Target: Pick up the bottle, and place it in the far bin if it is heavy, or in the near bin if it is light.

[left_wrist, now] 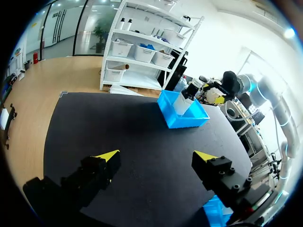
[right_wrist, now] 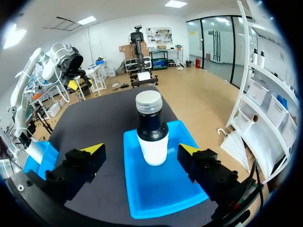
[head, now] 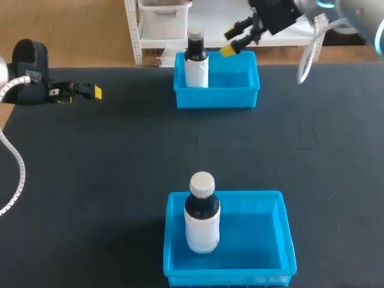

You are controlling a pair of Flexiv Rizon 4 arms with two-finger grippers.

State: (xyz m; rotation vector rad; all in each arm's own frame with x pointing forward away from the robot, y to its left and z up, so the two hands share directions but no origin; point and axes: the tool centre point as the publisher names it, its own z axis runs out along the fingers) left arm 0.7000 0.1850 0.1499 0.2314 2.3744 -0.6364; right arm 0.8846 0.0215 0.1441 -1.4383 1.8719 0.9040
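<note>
The task was judged to be at or near its end: no bottle was seen on the bare wide black matte table top, and none was held by either arm.

The near rectangular bright blue plastic bin, smooth-walled and glossy with a rolled rim, was occupied at its left side by an upright dark round bottle with a white label wrap and a pale grey ribbed screw cap. The far blue plastic bin of the same make was occupied at its left end by a second upright dark bottle with a like white wrap; its cap was shown as grey and ribbed in the right wrist view. Which bottle was heavy could not be told from the frames.

The right black two-fingered gripper with yellow tips was held above the far bin's back right corner, its fingers spread wide and empty. In the right wrist view that bottle was seen ahead of the spread fingers and touched by neither.

The left black gripper with yellow tips was held over the table's far left part, well apart from both bins, its fingers likewise parted with nothing between them.

If anything was left, it was judged to be only the drawing back of the right arm.
</note>
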